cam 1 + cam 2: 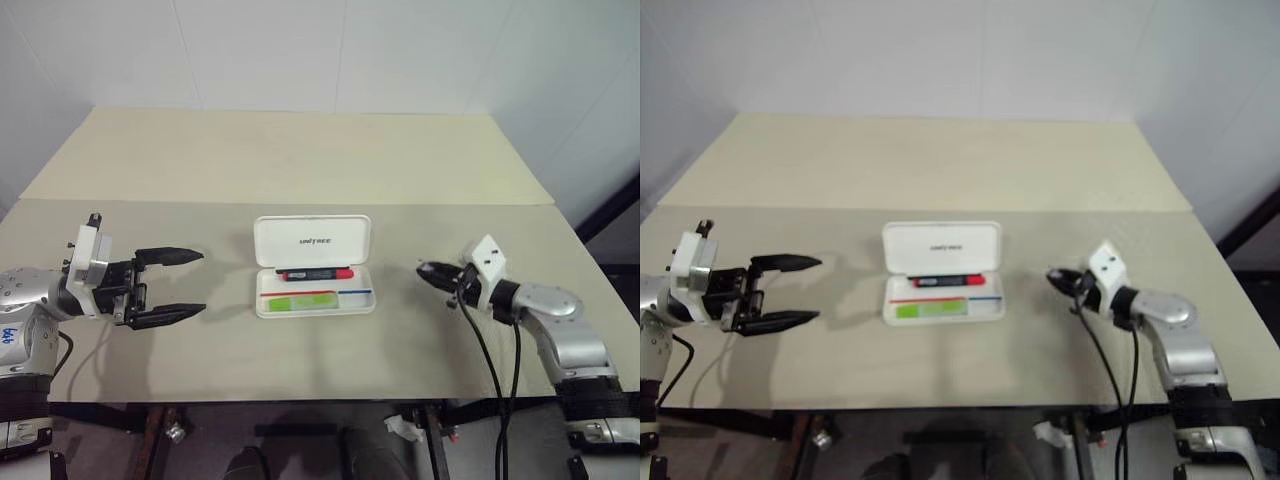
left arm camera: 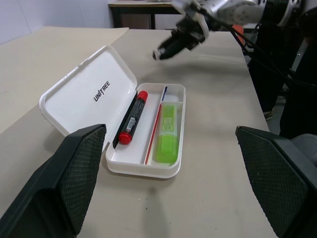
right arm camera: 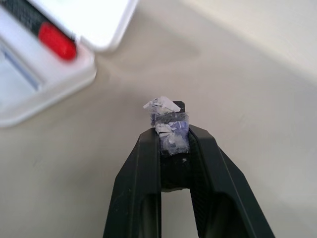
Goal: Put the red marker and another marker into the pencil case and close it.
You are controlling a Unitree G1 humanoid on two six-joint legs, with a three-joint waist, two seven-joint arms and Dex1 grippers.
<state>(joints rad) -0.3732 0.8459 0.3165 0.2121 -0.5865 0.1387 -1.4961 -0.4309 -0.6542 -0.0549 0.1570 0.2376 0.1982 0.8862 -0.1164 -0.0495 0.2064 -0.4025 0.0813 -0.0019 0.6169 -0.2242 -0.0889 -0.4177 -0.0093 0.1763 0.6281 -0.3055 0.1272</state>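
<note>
Hands (image 1: 170, 285) (image 1: 432, 271) over beige table (image 1: 300, 160)

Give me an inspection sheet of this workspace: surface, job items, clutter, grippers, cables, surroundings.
Surface: beige table, a seam running across it behind the case.
Job's things: pencil case lies open, lid up. Red marker lies in the compartment by the hinge; green highlighter in the other, past the red and blue stripe. Lid not yet closed.
Clutter: nothing seen.
Grippers: left gripper open, empty, apart from the case. Right gripper shut on a small black object with scraps of tape on it, beside the case.
Cables: black cables hang from the right arm over the table's front edge.
Surroundings: white walls.
</note>
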